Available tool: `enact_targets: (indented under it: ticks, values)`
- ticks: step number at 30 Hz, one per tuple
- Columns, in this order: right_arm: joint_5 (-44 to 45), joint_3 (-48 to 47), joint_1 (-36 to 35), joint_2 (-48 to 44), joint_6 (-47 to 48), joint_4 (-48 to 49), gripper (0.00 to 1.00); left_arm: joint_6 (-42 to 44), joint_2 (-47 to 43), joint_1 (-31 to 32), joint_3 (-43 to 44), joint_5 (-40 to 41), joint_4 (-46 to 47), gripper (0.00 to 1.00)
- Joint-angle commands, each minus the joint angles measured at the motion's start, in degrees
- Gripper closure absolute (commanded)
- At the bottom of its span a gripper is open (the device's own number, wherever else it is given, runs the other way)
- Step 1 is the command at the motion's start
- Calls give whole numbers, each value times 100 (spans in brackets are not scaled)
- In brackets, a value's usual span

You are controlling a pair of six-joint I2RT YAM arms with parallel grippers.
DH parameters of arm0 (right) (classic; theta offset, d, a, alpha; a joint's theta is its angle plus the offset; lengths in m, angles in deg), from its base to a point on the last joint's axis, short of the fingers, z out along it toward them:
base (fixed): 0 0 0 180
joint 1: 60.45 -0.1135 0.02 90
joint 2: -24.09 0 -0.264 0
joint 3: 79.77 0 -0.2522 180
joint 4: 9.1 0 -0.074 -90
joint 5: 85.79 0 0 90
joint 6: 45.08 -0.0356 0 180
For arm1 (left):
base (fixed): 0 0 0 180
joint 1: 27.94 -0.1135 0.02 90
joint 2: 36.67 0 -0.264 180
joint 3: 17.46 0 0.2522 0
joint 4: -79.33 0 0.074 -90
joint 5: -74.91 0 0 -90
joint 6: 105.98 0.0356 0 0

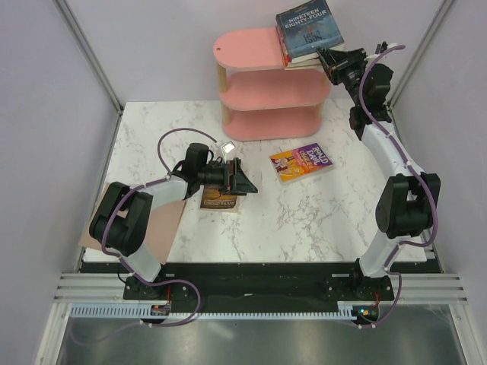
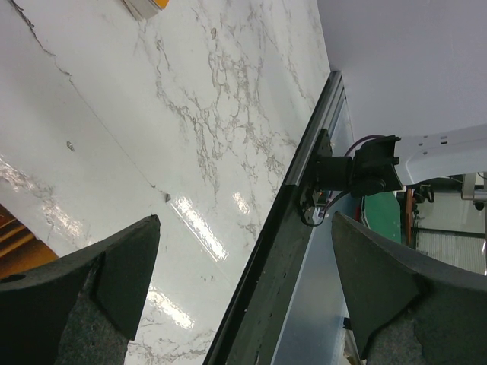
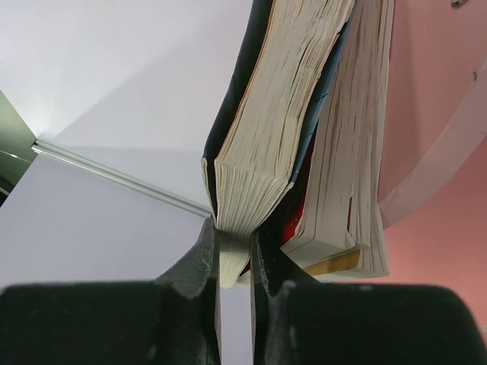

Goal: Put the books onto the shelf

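The right gripper is clenched on the near right corner of the blue book, with the page edge pinched between the jaws. The blue book lies flat on top of a stack of books at the right end of the top board of the shelf. It overhangs the board edge to the right, and its long axis appears to run near to far, slightly skewed. The book thus lies far and left of the jaws, so a release and a withdrawal to the near right are judged to be the next move. The stack could be dragged if the jaws are pulled back before opening. The left gripper is spread wide and hovers over the far edge of the brown book on the table. The purple-and-yellow book lies flat near the shelf and is nearer the left arm. A tan sheet lies at the near left, under the left arm.
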Motion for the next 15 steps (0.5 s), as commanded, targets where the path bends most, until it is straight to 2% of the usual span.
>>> enact_targets:
  ticks: [1, 6, 9, 10, 11, 12, 14, 15]
  values:
    - [177, -357, 26, -77, -33, 705, 92, 277, -210, -20, -6, 28, -39, 0]
    - [98, -322, 26, -50, -33, 661, 87, 295, -201, -19, 20, 2, -56, 0]
    - [36, -286, 26, -68, -85, 714, 79, 295, -210, -11, 12, 11, -65, 0]
    - [27, -252, 26, -94, -86, 714, 68, 304, -219, -19, 20, 11, -74, 0]
    - [-33, -242, 26, -112, -103, 705, 64, 312, -219, -20, 29, 2, -91, 0]
    - [-60, -234, 26, -129, -129, 705, 52, 312, -219, -20, 20, 11, -109, 0]
    - [-95, -198, 26, -261, -95, 539, 42, 339, -245, -20, 29, 11, -135, 0]
    - [-96, -198, 26, -305, -25, 434, 33, 339, -254, -20, 38, 11, -144, 0]
